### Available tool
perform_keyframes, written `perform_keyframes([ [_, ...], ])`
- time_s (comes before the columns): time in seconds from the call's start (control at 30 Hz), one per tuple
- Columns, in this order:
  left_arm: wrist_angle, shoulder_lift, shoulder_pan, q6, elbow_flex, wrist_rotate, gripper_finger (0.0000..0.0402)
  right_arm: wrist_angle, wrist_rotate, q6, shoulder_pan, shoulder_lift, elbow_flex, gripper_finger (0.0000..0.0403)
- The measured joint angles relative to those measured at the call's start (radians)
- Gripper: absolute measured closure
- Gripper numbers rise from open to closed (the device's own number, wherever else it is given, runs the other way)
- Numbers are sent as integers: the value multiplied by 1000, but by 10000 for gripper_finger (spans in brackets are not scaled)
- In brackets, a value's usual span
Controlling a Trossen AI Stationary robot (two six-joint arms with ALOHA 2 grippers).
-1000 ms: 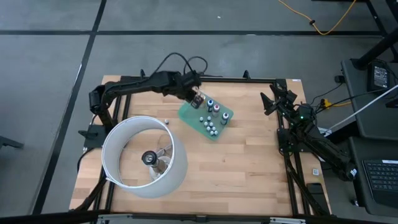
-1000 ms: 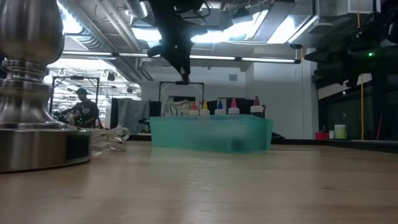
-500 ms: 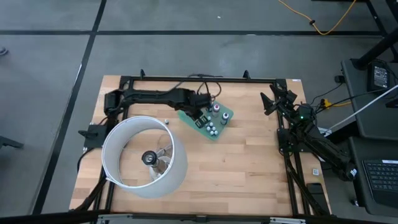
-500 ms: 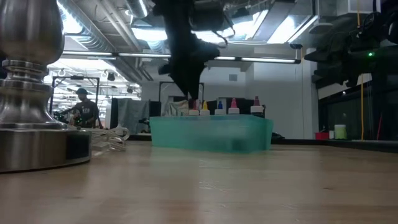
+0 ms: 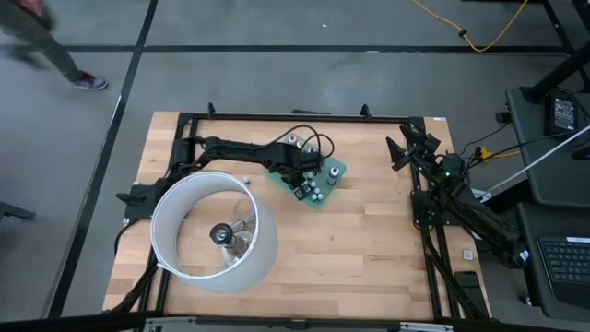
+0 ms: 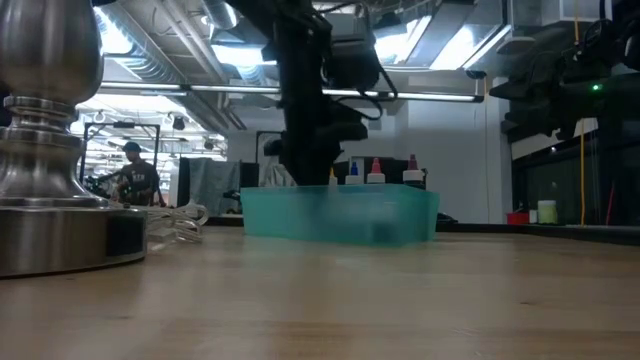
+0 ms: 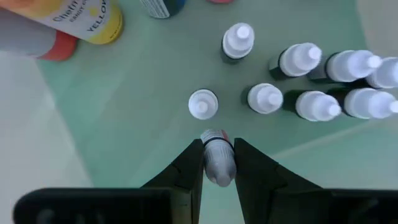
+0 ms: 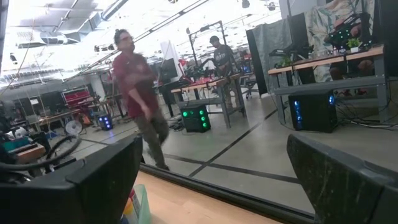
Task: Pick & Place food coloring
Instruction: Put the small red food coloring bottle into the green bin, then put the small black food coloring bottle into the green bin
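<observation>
The left tool point(image 7: 218, 163) was clamped on a small pale-capped food coloring bottle point(image 7: 217, 160), its two dark fingers point(image 7: 188, 171) pressed against either side of the bottle's body. It hung directly over the green sheet point(image 7: 124, 112), with the held bottle's tip pointing up, away from the sheet's surface. Just ahead of the fingertips stood a single white-capped bottle point(image 7: 203, 103), and beyond and to one side of it a cluster of white-capped bottles point(image 7: 311, 81) stood close together, several touching. Farther from the tool, at the sheet's far edge, lay a yellow bottle point(image 7: 93, 22) beside a red-orange one point(image 7: 37, 40).

From above, the left arm point(image 5: 240, 148) reached across the worktop point(image 5: 369, 249) from its left side, and the left tool point(image 5: 304, 172) sat over the middle of the green sheet point(image 5: 334, 171), hiding part of the bottle set. The big white ring lamp point(image 5: 214, 232) stood near the arm, toward the front left.

At worktop level the arm came down onto the green sheet point(image 6: 340, 215), with coloured bottle tips point(image 6: 375, 170) showing just beside it.

The right tool point(image 5: 403, 148) waited well apart at the worktop's right-rear edge, its fingers point(image 8: 74, 180) spread wide and holding nothing. A person point(image 8: 140, 93) walked across the floor beyond it.
</observation>
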Motion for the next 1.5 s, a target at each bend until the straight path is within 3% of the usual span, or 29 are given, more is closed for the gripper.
perform_keyframes([
  [0.4,71,29,2,-21,-58,9,333,0,0,0,0,0,0,4],
  [0.83,53,28,11,-33,-30,92,270,0,0,0,0,0,0,4],
  [1.07,-39,28,46,-95,44,136,250,0,0,0,0,0,0,4],
  [1.33,-306,20,136,-343,143,178,249,0,0,0,0,0,0,4],
  [1.5,-403,20,185,-375,167,205,249,0,0,0,0,0,0,4],
])
